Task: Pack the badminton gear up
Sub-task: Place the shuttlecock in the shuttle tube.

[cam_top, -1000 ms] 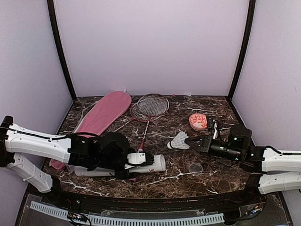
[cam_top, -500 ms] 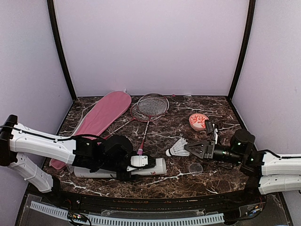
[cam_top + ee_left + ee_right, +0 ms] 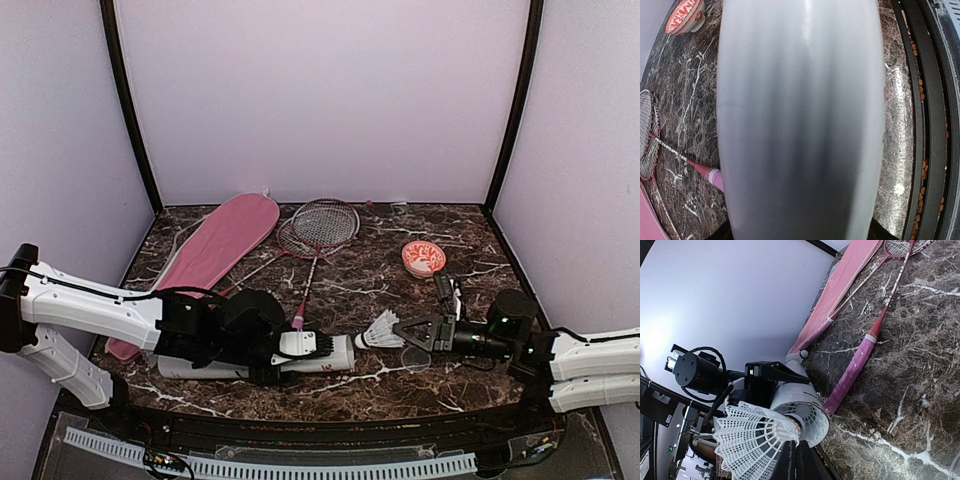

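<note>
Boxed in on three sides by plain pale-lilac panels: back wall (image 3: pixel 320 100), left wall (image 3: pixel 60 130), right wall (image 3: pixel 590 150). Joined at the rear corners by thin black posts, left post (image 3: pixel 131 110) and right post (image 3: pixel 515 100), both slanting outward toward the top (as seen from above). Floored by a table (image 3: pixel 470 225) of dark brown marble pattern with white veins, glossy enough to catch pale glints. Edged along the near side by a curved black rim (image 3: pixel 330 425), with a white slotted strip (image 3: pixel 300 467) just below. Lit softly and evenly, brightest across the back wall.
</note>
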Controlling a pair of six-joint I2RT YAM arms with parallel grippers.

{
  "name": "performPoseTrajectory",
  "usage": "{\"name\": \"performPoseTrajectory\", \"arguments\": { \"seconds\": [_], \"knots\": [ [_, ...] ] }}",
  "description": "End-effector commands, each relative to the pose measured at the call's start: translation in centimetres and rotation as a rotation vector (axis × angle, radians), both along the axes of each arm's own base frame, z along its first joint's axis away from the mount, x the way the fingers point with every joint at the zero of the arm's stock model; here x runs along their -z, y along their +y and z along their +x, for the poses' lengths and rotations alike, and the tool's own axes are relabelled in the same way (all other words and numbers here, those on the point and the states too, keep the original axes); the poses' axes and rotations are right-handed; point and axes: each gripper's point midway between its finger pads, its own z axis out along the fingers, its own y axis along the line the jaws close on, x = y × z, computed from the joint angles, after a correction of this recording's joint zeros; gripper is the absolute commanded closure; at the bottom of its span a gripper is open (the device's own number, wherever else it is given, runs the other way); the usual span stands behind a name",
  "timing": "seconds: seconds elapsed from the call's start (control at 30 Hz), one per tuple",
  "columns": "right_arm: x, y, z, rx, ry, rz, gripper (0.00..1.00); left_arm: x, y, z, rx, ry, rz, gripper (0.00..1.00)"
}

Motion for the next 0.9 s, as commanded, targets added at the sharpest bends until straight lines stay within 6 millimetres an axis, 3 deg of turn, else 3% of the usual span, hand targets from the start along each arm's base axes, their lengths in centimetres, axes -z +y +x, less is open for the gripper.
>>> {"name": "performPoseTrajectory", "arguments": {
  "seconds": [0.0, 0.57, 0.87],
  "knots": [
    [-1.1, 0.5, -0.4, -0.037, -0.025, 0.067, 1.00, -1.4, -0.7, 0.4, -0.021, -0.025, -0.040, 0.38],
    [-0.7, 6.1, -2.4, -0.180, -0.011, 0.051, 1.00, -3.7, -1.3, 0.0, -0.012, -0.007, -0.135, 0.37],
    [0.3, 7.0, -2.9, -0.225, 0.009, -0.001, 1.00, -3.8, -1.3, 0.0, -0.014, -0.012, -0.139, 0.37]
  ]
}}
